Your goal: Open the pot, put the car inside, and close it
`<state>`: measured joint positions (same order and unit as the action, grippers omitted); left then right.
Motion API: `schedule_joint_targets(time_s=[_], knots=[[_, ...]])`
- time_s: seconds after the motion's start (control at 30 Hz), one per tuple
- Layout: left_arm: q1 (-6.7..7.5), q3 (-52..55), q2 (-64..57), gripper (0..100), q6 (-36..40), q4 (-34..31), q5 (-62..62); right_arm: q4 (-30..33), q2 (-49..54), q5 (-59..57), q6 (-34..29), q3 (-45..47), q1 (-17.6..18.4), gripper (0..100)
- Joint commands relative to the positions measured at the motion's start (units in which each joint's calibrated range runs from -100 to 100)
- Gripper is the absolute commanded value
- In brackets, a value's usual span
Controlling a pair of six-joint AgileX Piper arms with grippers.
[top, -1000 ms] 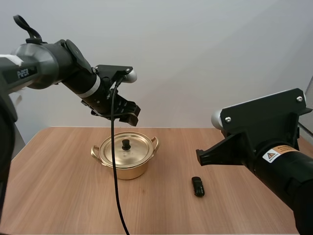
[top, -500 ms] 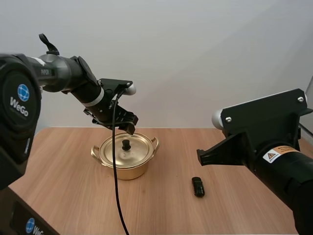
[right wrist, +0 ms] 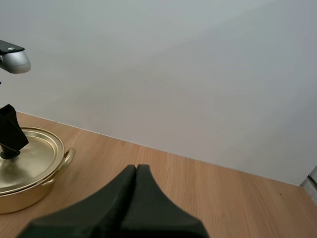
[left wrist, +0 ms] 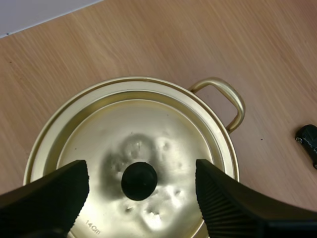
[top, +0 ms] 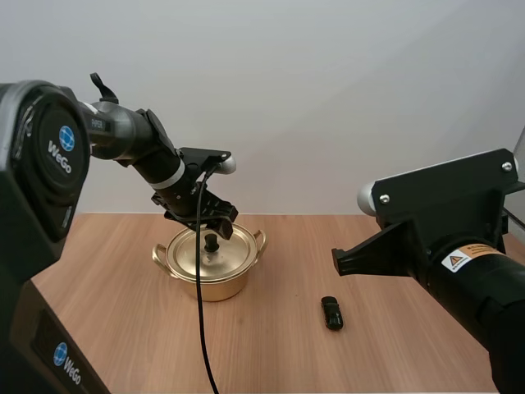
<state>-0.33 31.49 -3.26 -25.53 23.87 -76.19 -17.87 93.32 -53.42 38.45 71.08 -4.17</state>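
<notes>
So the left gripper [left wrist: 141, 174] is spread open over the black lid knob [left wrist: 139, 181] of the gold metal pot [top: 213, 275], lid on. The tiny black toy car [top: 330, 313] sits well apart on the wooden surface [top: 115, 328]. The right gripper [right wrist: 136, 171] is pinched together, empty.

the left arm [top: 123, 138] is built of rounded black and dark grey tubes, with small white lettering on one segment and a white band [top: 171, 171] near the wrist. its big round black joint cap [top: 51, 148] carries a blue globe logo and white "wego" letters; a second such logo [top: 59, 356] sits lower down. the left jaws are 2 black fingers [left wrist: 223, 203] with finely ribbed inner faces. the right arm [top: 484, 295] is matte black, with a flat angular plate [top: 435, 205] bearing 2 silver screws, and a yellow-and-white warning label [top: 463, 259]. the right jaws are plain black.
</notes>
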Motion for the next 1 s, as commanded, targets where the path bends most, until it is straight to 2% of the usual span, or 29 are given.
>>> schedule_joint_targets(time_s=[0.0, 0.2, 0.47, 0.53, 0.6, 0.67, 0.83, 0.97], knots=[[0.40, 0.03, 0.21, 100, 0.00, -0.85, -0.29, 0.05, 0.10, -0.04, 0.03, 0.02, -0.04, 0], [0.39, 0.03, 1.67, 100, 1.40, -4.99, 1.56, 0.05, 0.10, -0.04, 0.03, 0.02, -0.04, 0], [0.39, 0.03, 3.44, 100, 1.18, -4.45, 4.84, 0.05, 0.22, -0.04, 0.03, 0.02, -0.01, 0], [0.39, 0.03, 3.91, 96, 1.18, -4.30, 5.26, 0.05, 0.22, -0.04, 0.03, 0.02, -0.01, 0], [0.39, 0.03, 4.51, 86, 1.18, -4.30, 5.26, 0.05, 0.23, -0.04, 0.03, 0.02, -0.13, 0], [0.39, 0.03, 5.06, 68, 1.18, -4.30, 5.10, 0.05, 0.23, -0.04, 0.03, 0.02, -0.13, 0], [0.39, 0.03, 5.95, 0, -1.75, -4.41, 4.81, 0.05, 0.23, -0.24, 0.03, 0.02, -0.10, 0], [0.39, -0.88, 4.73, 0, -1.94, -2.99, 4.65, 0.05, 0.23, -0.69, 0.03, 0.02, -0.10, 0]])
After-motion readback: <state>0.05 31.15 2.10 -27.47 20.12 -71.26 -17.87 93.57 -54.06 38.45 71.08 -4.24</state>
